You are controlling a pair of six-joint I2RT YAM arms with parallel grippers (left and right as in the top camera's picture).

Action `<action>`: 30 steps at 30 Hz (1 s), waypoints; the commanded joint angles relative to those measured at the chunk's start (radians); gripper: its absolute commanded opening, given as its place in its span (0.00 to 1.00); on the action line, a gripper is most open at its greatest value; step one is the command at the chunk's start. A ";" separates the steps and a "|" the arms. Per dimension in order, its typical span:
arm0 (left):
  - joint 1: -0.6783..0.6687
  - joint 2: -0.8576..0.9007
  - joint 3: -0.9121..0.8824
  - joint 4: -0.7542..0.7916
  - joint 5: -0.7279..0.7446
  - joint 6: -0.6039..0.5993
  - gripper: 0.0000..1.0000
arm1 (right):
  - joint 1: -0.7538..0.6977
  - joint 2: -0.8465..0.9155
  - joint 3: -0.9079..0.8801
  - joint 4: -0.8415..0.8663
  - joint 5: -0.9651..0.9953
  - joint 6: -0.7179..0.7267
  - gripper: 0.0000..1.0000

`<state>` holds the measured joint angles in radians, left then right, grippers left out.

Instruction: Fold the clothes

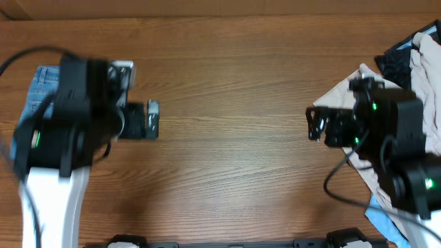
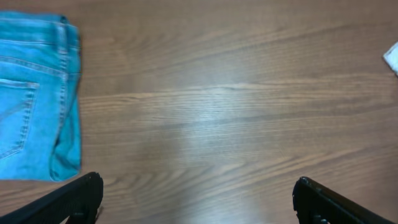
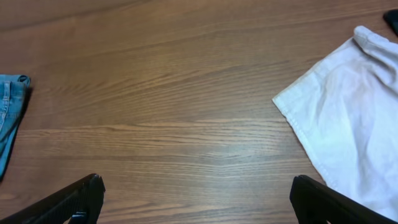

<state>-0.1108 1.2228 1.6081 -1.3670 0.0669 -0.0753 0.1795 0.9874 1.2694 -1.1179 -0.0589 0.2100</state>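
The light-blue jeans [image 1: 43, 84] lie folded into a compact stack at the far left of the table, mostly hidden under my left arm in the overhead view. In the left wrist view the jeans [image 2: 34, 93] sit at the upper left, a stitched back pocket showing. They also show at the left edge of the right wrist view [image 3: 9, 118]. My left gripper [image 1: 151, 118] [image 2: 199, 199] is open and empty over bare wood, right of the jeans. My right gripper [image 1: 313, 124] [image 3: 196, 199] is open and empty over bare wood, at the left edge of a clothes pile.
A pile of other clothes lies at the right: a white garment [image 1: 344, 93] [image 3: 348, 118], a dark garment [image 1: 396, 62] behind it and a light-blue piece [image 1: 382, 219] near the front edge. Bare wooden table [image 1: 234, 83] spans the middle.
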 commanded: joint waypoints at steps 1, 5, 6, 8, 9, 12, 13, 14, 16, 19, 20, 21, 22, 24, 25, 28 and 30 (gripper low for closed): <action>-0.002 -0.179 -0.162 0.079 -0.079 -0.018 1.00 | 0.014 -0.113 -0.140 0.047 0.036 0.007 1.00; -0.001 -0.384 -0.340 0.204 -0.153 -0.018 1.00 | 0.018 -0.285 -0.323 0.160 0.071 0.011 1.00; -0.001 -0.428 -0.382 0.235 -0.172 -0.018 1.00 | 0.018 -0.324 -0.362 0.186 0.080 0.012 1.00; -0.001 -0.505 -0.466 0.301 -0.205 -0.021 1.00 | 0.018 -0.385 -0.424 0.239 0.114 0.043 1.00; -0.001 -0.531 -0.503 0.335 -0.233 -0.033 1.00 | 0.016 -0.406 -0.448 0.266 0.147 0.055 1.00; -0.001 -0.563 -0.587 0.380 -0.323 -0.037 1.00 | 0.016 -0.420 -0.472 0.286 0.236 0.056 1.00; -0.001 -0.562 -0.605 0.381 -0.339 -0.037 1.00 | 0.016 -0.415 -0.472 0.286 0.242 0.056 1.00; -0.001 -0.558 -0.626 0.381 -0.348 -0.037 1.00 | 0.016 -0.413 -0.472 0.283 0.240 0.056 1.00; -0.001 -0.549 -0.658 0.387 -0.345 -0.038 1.00 | 0.016 -0.410 -0.472 0.274 0.238 0.056 1.00; -0.001 -0.527 -0.704 0.412 -0.315 -0.037 1.00 | 0.016 -0.410 -0.472 0.255 0.239 0.056 1.00; -0.001 -0.519 -0.709 0.402 -0.313 -0.037 1.00 | 0.016 -0.410 -0.472 0.246 0.238 0.056 1.00; -0.001 -0.508 -0.712 0.385 -0.312 -0.037 1.00 | 0.016 -0.410 -0.472 0.237 0.238 0.056 1.00; -0.001 -0.497 -0.714 0.369 -0.312 -0.037 1.00 | 0.016 -0.410 -0.472 0.229 0.238 0.056 1.00; -0.001 -0.477 -0.714 0.341 -0.311 -0.037 1.00 | 0.016 -0.410 -0.472 0.216 0.238 0.056 1.00; -0.001 -0.467 -0.714 0.330 -0.310 -0.037 1.00 | 0.016 -0.410 -0.472 0.212 0.238 0.056 1.00; -0.001 -0.438 -0.714 0.322 -0.310 -0.037 1.00 | 0.016 -0.410 -0.472 0.204 0.238 0.056 1.00; -0.001 -0.420 -0.714 0.321 -0.310 -0.037 1.00 | 0.016 -0.410 -0.472 0.202 0.238 0.056 1.00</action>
<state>-0.1108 0.7811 0.9028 -1.0447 -0.2291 -0.1017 0.1917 0.5808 0.8036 -0.9173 0.1646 0.2611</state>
